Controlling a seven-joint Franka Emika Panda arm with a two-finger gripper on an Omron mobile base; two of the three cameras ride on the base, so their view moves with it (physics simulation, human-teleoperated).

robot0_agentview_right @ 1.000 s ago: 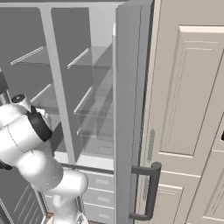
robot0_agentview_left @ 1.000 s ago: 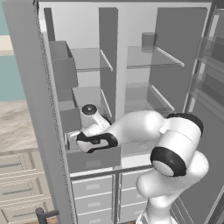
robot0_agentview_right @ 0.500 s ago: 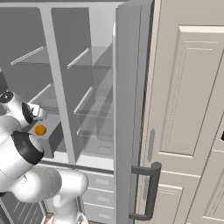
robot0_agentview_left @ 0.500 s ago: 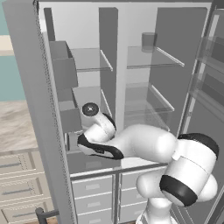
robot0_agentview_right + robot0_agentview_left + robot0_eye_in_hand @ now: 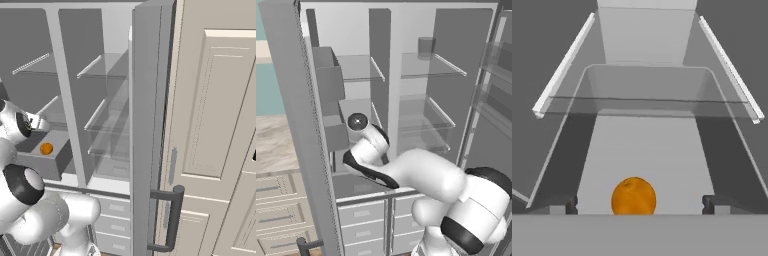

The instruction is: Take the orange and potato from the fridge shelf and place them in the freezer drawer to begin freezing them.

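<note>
The orange (image 5: 633, 196) lies loose on a flat grey floor, midway between my gripper's (image 5: 639, 204) two dark fingertips (image 5: 564, 202), which stand far wider apart than the fruit and do not touch it. The right base view shows the orange (image 5: 46, 148) resting inside the freezer drawer (image 5: 36, 165), a grey box pulled out in the fridge's left half, with my hand (image 5: 22, 125) just above it. From the left, the hand (image 5: 358, 122) hangs over the drawer (image 5: 356, 184). The potato is out of view.
The open fridge door (image 5: 301, 130) stands close on the left, and the other door (image 5: 147, 125) with its bar handle is on the right. Glass shelves (image 5: 421, 75) span the interior, with a grey translucent cup (image 5: 426, 48) on the upper one. Pale cabinet drawers (image 5: 363, 227) sit below.
The orange came into sight in the drawer half a second ago and has stayed put. The arm's elbow has swung right and the hand has lifted slightly.
</note>
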